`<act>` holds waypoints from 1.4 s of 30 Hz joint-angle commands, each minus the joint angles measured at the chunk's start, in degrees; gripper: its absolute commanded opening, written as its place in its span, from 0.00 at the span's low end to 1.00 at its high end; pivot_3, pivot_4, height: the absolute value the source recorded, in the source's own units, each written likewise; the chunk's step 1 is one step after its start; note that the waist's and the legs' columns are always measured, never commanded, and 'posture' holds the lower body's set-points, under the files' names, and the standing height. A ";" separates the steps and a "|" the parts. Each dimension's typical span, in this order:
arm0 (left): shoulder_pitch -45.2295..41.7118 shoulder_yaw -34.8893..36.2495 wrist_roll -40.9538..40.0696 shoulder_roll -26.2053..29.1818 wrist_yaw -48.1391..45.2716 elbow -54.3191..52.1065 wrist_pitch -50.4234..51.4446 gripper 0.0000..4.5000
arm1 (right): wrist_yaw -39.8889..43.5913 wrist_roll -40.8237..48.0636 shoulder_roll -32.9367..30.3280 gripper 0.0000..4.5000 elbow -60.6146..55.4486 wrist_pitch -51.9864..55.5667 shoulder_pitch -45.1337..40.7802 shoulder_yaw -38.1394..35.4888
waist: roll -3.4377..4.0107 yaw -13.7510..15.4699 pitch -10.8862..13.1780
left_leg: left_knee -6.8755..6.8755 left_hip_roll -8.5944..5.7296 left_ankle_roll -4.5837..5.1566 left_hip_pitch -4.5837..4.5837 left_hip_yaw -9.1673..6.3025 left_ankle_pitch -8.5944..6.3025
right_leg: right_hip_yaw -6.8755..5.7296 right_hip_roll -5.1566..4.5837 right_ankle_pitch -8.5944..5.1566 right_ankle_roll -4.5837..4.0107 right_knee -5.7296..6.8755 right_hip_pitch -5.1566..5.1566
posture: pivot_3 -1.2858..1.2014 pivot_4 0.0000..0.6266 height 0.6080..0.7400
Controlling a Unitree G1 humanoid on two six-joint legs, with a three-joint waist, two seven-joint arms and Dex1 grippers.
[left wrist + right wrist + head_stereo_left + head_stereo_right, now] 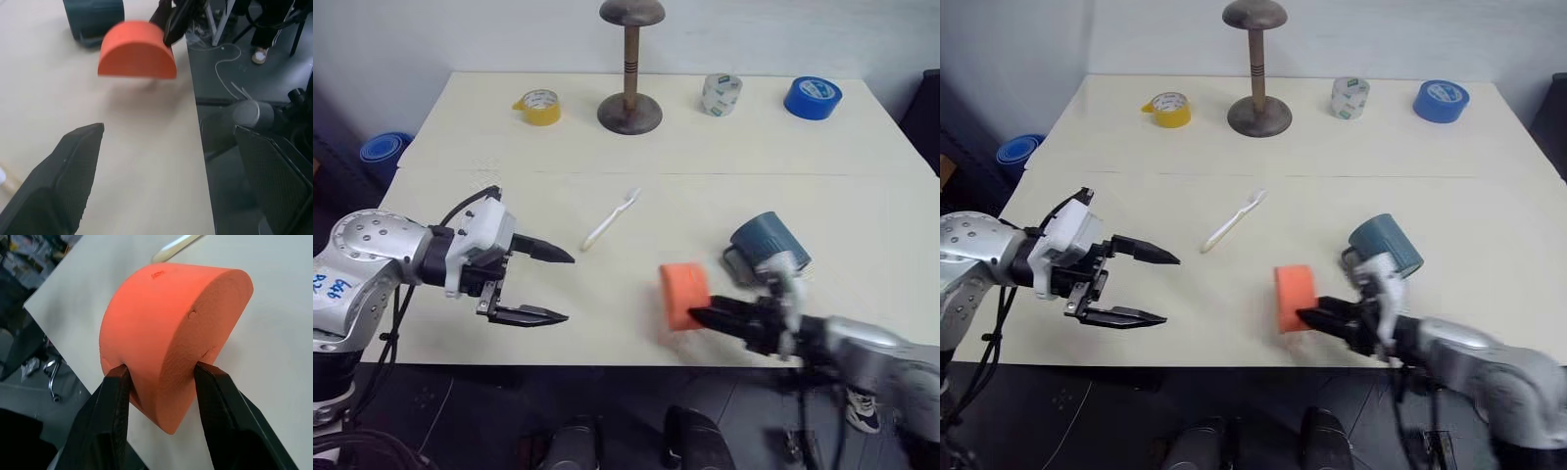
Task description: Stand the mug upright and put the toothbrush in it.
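Lying tipped on the bench (862, 147), mug (770, 241) without toothbrush (609, 220); right gripper (161, 377) jaws clamped on orange block (171, 328), left gripper (553, 286) jaws apart.

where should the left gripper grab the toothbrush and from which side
Best at mid-handle, coming from above with the fingers across its thin width. The toothbrush lies flat on the table, angled with its head away from the robot, nothing touching it. The open left gripper hangs nearest its handle end; the right gripper is pinching the orange block.
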 commanded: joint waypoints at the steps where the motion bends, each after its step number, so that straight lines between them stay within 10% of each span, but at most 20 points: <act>1: -3.07 -2.13 0.62 -2.39 -1.12 0.91 -2.18 1.00 | 7.71 4.02 -7.22 0.43 1.59 3.29 10.91 -20.21 | -0.02 0.43 0.01 | 0.01 -0.02 0.01 -0.02 -0.02 -0.01 | 0.00 -0.01 0.01 0.01 -0.01 0.01 | 0.52 0.24 1.00; 7: -8.77 -6.72 3.43 -7.41 -3.31 5.81 -5.60 1.00 | 14.60 -8.85 -10.49 0.43 18.80 -3.33 20.59 -34.25 | -0.40 0.12 -0.14 | 0.02 -0.01 0.07 0.17 0.16 -0.03 | 0.18 0.03 0.05 0.09 -0.15 0.22 | 0.52 0.24 1.00; 17: -16.37 -9.91 5.42 -14.66 -2.91 9.76 -6.88 1.00 | 2.00 -32.00 -9.21 0.43 43.48 -18.84 1.83 -18.34 | -0.29 -0.65 -0.16 | 0.02 -0.02 0.08 0.21 0.38 -0.02 | 0.37 0.05 0.09 0.17 -0.11 0.08 | 0.52 0.24 1.00; 22: -16.80 -9.06 5.52 -14.85 -2.36 9.68 -6.22 1.00 | 0.66 -35.13 -7.62 0.71 49.00 -20.79 -3.87 -16.00 | -0.22 -0.27 -0.16 | 0.03 -0.02 0.08 0.19 0.37 -0.02 | 0.37 0.05 0.10 0.19 -0.12 0.09 | 0.52 0.24 1.00; 26: -15.18 -7.57 5.40 -13.36 -1.71 9.05 -5.80 1.00 | 1.78 -37.11 -9.43 0.99 46.57 -20.09 -2.33 -16.27 | -0.21 -0.21 -0.16 | 0.04 -0.03 0.09 0.15 0.35 -0.01 | 0.35 0.04 0.11 0.20 -0.16 0.09 | 0.52 0.24 1.00; 35: -11.24 -3.56 4.48 -10.48 1.07 6.92 -4.78 1.00 | 13.39 -34.70 -21.22 1.00 23.72 -12.08 5.70 -23.15 | 0.01 -0.66 -0.15 | 0.01 -0.01 0.09 0.18 0.36 -0.02 | 0.40 0.04 0.11 0.21 -0.16 0.08 | 0.52 0.24 1.00; 42: -9.84 -1.18 5.52 -7.90 2.38 8.11 -4.57 1.00 | 2.03 -12.93 -15.14 0.91 0.74 0.11 -13.45 -3.22 | -0.38 -1.56 -0.10 | 0.06 0.17 -0.01 0.19 0.13 -0.02 | 0.34 0.16 0.10 0.18 -0.11 0.11 | 0.52 0.24 1.00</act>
